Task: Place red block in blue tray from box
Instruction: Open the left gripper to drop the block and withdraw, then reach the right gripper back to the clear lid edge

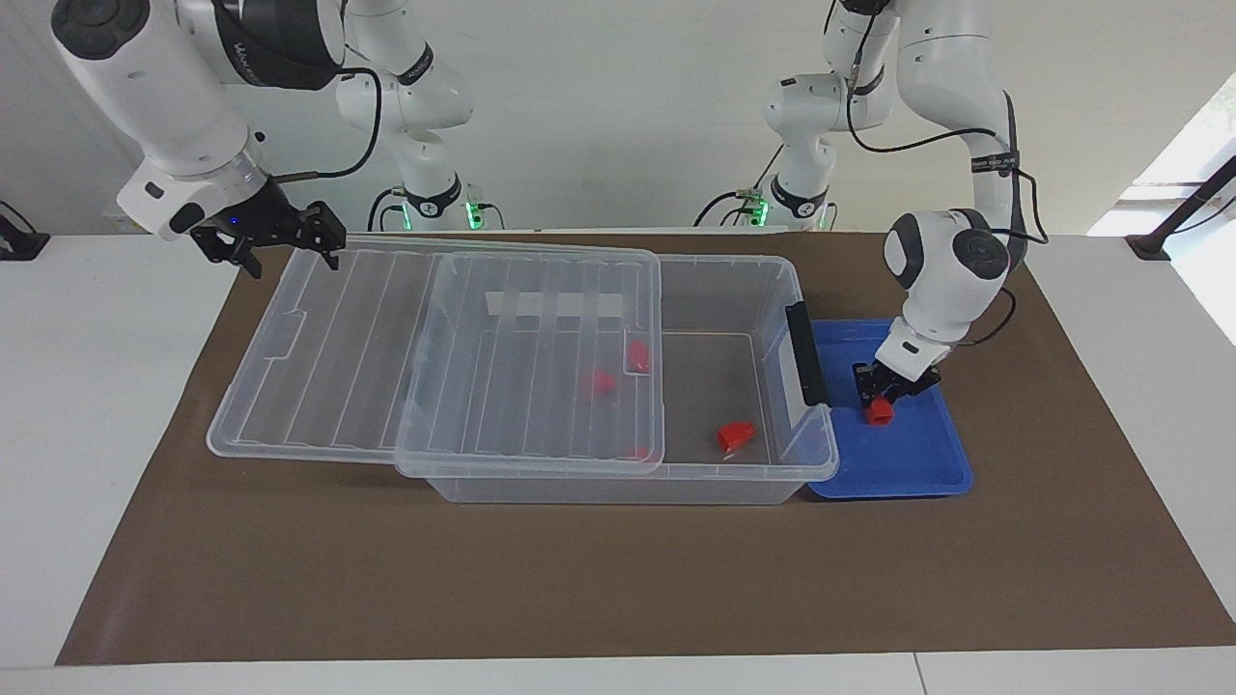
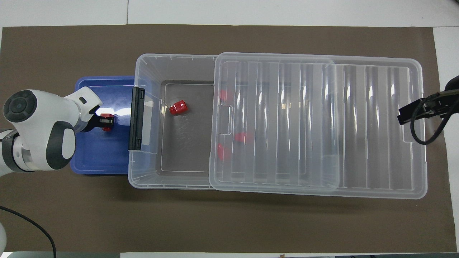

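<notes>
My left gripper (image 1: 881, 398) is down inside the blue tray (image 1: 917, 463), letting go of a red block (image 1: 879, 415) that sits at or just above the tray floor. In the overhead view the gripper (image 2: 106, 122) and the block (image 2: 106, 115) are over the tray (image 2: 96, 157). The clear box (image 1: 772, 290) stands beside the tray with its lid (image 1: 386, 367) slid toward the right arm's end. One red block (image 1: 735, 435) lies in the box's uncovered part. Others (image 1: 637, 357) show through the lid. My right gripper (image 1: 285, 246) is high above the lid's end edge.
The box's black latch (image 1: 807, 352) faces the tray. A brown mat (image 1: 618, 579) covers the table. The lid (image 2: 358, 125) overhangs the box (image 2: 143, 71) toward the right arm's end, where the right gripper (image 2: 412, 113) is up high.
</notes>
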{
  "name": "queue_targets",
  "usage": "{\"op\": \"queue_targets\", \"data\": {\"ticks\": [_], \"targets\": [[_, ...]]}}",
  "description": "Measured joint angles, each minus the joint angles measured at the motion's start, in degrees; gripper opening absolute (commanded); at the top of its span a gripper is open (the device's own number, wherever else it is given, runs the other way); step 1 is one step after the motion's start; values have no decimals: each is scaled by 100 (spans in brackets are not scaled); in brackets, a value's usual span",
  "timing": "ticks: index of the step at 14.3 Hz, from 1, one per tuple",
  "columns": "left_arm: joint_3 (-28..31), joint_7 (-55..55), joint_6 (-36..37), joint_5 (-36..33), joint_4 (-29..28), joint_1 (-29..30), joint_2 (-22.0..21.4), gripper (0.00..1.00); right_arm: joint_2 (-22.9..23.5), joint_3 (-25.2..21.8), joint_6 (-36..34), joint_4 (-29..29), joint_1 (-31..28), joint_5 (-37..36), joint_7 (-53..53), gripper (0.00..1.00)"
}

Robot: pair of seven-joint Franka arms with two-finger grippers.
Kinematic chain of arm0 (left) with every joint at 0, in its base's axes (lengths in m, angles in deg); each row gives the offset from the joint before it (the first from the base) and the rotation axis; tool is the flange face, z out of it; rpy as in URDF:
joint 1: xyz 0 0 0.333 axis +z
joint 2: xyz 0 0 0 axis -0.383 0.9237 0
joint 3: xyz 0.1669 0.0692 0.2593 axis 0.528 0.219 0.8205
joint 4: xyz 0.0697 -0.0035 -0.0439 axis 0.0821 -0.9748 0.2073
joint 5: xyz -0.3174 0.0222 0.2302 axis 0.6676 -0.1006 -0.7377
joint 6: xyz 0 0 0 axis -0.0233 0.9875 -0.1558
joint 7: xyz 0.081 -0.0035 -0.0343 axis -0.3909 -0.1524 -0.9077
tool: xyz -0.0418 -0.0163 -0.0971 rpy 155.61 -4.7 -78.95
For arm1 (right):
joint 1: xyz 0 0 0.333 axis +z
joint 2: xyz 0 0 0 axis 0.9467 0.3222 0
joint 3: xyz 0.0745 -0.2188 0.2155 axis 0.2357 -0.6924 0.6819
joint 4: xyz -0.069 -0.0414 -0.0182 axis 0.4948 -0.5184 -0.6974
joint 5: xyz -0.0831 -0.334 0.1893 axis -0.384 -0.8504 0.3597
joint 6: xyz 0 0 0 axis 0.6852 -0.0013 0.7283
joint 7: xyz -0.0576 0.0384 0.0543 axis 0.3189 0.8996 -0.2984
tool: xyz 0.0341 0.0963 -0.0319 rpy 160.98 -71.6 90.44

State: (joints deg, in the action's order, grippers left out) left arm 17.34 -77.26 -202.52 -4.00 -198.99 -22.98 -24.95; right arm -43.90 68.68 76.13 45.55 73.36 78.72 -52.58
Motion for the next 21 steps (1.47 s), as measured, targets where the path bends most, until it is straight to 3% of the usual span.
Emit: {"op": "queue_targets", "data": {"ticks": [3, 8, 14, 15, 17, 18, 19, 21], "targets": [[-5, -2, 523, 0, 308, -1, -131, 100, 0, 0, -1, -4, 0, 0, 0, 100], [-33, -118, 2380, 0, 1553, -2, -561, 100, 0, 0, -1, -8, 0, 0, 0, 100], [-51, -186, 3826, -124, 2943, -4, -610, 100, -6, 0, 153, 8, 0, 1, 0, 100], [-82, -273, 4009, -188, 3137, -17, -611, 100, -10, -1, 299, 45, -8, 1, 0, 93], [-123, -513, 4284, -256, 3430, -95, -612, 100, -22, -19, 617, 183, -106, -2, -77, 36], [-135, -576, 4360, -260, 3486, -111, -612, 100, -46, -30, 762, 306, -236, -4, -195, 14], [-135, -606, 4394, -260, 3506, -117, -612, 100, -91, -43, 927, 481, -416, -4, -370, 0], [-130, -636, 4408, -260, 3517, -117, -630, 100, -246, -66, 1303, 955, -766, -4, -660, 0]]}}
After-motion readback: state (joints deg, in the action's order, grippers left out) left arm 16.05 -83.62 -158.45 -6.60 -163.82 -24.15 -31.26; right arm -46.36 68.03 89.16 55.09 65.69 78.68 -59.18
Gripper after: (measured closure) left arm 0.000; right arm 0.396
